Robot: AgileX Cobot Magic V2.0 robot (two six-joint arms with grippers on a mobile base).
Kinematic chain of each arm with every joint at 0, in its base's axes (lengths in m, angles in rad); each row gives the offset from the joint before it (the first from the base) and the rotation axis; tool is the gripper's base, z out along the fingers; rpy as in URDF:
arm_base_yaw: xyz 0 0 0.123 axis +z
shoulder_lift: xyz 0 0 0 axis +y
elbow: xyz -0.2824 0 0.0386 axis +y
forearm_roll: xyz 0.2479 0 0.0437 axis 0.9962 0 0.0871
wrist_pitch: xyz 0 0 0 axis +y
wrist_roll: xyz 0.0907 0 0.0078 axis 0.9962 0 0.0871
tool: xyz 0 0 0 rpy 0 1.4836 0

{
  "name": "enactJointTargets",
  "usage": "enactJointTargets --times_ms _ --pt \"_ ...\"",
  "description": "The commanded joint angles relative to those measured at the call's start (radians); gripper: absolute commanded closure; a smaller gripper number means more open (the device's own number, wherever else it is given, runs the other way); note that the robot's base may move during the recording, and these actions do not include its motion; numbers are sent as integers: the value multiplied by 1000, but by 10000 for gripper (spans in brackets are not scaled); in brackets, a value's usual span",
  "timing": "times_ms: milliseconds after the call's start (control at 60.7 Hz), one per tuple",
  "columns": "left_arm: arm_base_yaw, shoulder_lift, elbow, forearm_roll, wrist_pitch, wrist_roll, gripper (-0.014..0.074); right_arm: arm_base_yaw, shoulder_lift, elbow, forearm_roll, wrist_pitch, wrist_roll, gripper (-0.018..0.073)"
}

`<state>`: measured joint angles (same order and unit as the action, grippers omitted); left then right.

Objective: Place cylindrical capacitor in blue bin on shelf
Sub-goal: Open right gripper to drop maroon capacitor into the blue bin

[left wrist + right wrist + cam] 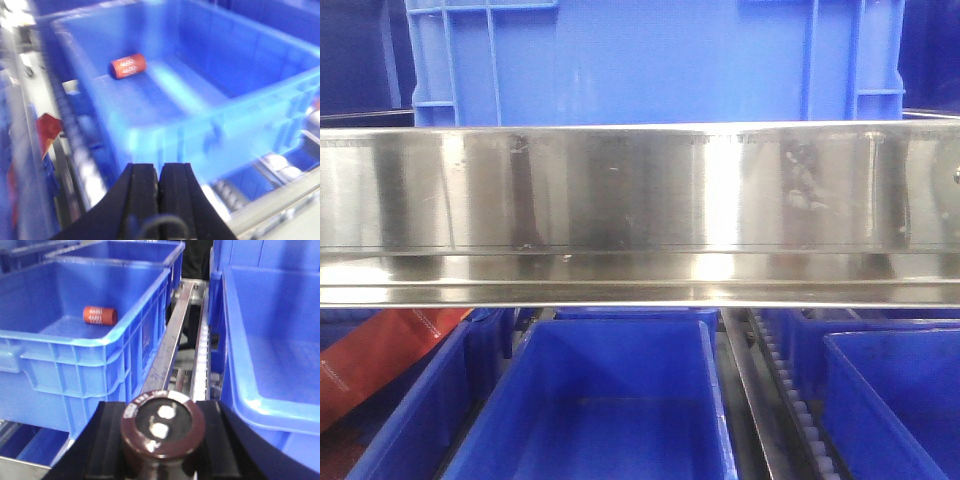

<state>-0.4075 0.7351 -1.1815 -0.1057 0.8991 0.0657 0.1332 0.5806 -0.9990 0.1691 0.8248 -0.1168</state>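
The cylindrical capacitor (162,426) is a dark brown cylinder with two pale terminals on its top, and it is upright between the black fingers (107,435) of my right gripper (164,409), which is shut on it. It hangs over the gap between two blue bins, one to the left (75,360) and one to the right (280,355). My left gripper (159,167) is shut with nothing in it, just short of a blue bin's (240,100) near wall. The shelf's shiny steel front rail (640,200) spans the front view.
An orange-red cylinder with white print (99,315) (128,66) lies in the left bin. A metal roller track (200,355) runs between the bins. A large blue crate (650,60) sits above the rail, more blue bins (610,400) below. A red strap (380,360) lies at lower left.
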Motion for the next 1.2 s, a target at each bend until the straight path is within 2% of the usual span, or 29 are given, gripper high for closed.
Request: enactJointTargets --times_ms 0,99,264,461,692,906,1186 --pt "24 -122 82 43 -21 -46 689 1 33 -7 -1 -48 -5 719" --pt "53 -232 167 56 -11 -50 689 11 76 -23 -1 -79 -20 719" --pt "103 -339 226 56 27 -75 689 80 204 -150 -1 -102 -54 719" --pt "126 -366 230 54 27 -75 689 181 450 -414 -1 -60 -121 719" --pt "126 -366 230 36 27 -75 689 281 795 -752 -1 76 -120 719" --pt "126 -366 230 27 27 -75 689 300 1065 -943 -1 147 -120 719" --pt "126 -366 230 -17 25 -75 689 300 1233 -964 1 156 -120 719"
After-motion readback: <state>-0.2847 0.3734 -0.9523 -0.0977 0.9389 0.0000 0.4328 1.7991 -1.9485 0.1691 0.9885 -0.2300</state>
